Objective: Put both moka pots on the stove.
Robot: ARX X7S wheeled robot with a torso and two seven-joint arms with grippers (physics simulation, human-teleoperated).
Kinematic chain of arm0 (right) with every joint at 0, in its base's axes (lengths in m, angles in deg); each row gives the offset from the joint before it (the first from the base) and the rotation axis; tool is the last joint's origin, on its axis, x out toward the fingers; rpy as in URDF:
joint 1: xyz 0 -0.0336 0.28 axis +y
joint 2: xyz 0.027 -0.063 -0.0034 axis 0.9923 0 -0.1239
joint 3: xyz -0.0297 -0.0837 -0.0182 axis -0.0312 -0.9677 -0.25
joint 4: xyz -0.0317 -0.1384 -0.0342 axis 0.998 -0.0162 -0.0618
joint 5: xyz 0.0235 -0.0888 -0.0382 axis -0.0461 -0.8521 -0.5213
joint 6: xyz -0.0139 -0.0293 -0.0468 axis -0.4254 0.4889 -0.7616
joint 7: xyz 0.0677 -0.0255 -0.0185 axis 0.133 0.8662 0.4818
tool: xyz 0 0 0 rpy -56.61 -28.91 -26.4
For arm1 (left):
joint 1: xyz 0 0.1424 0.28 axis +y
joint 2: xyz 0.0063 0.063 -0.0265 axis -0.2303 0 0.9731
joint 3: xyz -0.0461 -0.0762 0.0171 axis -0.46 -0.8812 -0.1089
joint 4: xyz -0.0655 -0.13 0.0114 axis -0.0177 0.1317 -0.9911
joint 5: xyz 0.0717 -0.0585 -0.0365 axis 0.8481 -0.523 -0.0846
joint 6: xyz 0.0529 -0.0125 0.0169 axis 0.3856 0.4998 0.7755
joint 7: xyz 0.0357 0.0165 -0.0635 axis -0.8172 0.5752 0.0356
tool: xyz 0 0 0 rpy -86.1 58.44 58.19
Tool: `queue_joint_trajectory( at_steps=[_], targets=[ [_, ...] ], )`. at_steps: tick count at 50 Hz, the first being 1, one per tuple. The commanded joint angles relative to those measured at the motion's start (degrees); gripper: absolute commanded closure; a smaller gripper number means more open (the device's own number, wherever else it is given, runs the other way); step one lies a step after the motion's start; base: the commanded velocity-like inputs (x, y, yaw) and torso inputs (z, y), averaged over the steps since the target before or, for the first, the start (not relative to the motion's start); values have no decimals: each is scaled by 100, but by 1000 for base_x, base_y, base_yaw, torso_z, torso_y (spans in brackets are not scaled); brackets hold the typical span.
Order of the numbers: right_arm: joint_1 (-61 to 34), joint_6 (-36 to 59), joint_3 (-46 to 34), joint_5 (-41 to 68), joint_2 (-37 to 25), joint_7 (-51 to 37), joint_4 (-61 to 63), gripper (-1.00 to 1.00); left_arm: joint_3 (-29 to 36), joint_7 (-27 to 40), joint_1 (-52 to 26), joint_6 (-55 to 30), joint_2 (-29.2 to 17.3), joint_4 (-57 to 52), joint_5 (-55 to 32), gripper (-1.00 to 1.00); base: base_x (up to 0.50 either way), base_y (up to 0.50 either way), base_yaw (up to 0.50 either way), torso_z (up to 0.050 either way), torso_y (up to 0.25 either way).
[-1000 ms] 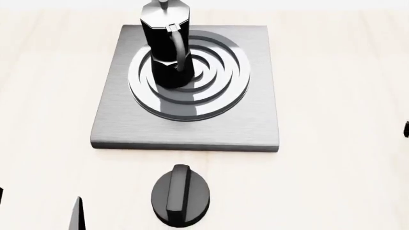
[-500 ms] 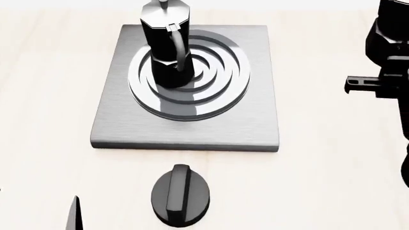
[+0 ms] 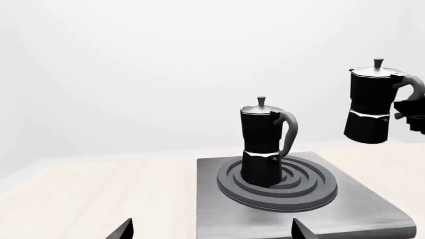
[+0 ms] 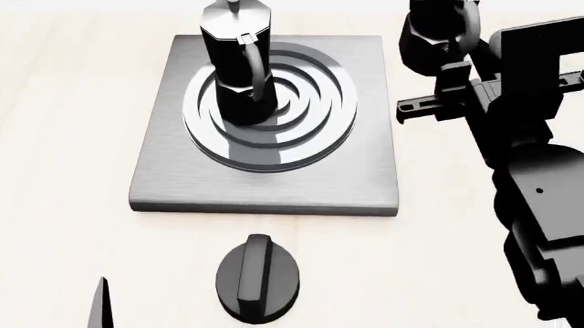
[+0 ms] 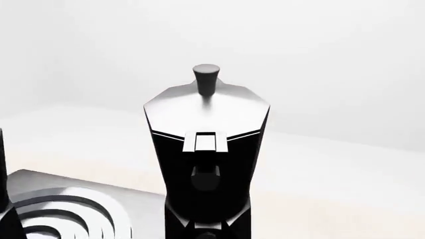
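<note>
We work over a pale wood-grain tabletop (image 4: 64, 137) with a plain white backdrop (image 3: 133, 59) behind it. One moka pot (image 4: 235, 61) stands upright on the ring burner of the stove (image 4: 273, 184). Our right gripper (image 4: 453, 65) grasps the second moka pot (image 3: 371, 102), held in the air at the stove's right edge. A black knob (image 4: 258, 279) sits near us. Our left gripper (image 3: 209, 234) is barely visible; it is open and empty.

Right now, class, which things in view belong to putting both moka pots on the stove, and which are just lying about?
Belong:
pot on burner
pot in right hand
stove
right hand

Lying about:
knob
</note>
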Motion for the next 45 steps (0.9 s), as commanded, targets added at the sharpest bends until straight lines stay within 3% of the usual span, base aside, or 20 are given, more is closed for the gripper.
queue_joint_trajectory(
  at_steps=[1, 4, 45],
  targets=[
    [-262, -320, 390, -25, 978, 1752, -1772, 100, 9, 5, -13, 9, -9, 7, -9, -100, 0, 0, 0, 0, 0],
    [-349, -325, 490, 12, 1329, 2130, -2512, 100, -12, 19, -3, 10, -20, -9, -22, -100, 0, 0, 0, 0, 3],
    [-301, 231, 3035, -2467, 2177, 2110, -2521, 100, -3, 56, 26, 49, -68, -21, -90, -100, 0, 0, 0, 0, 1]
  ],
)
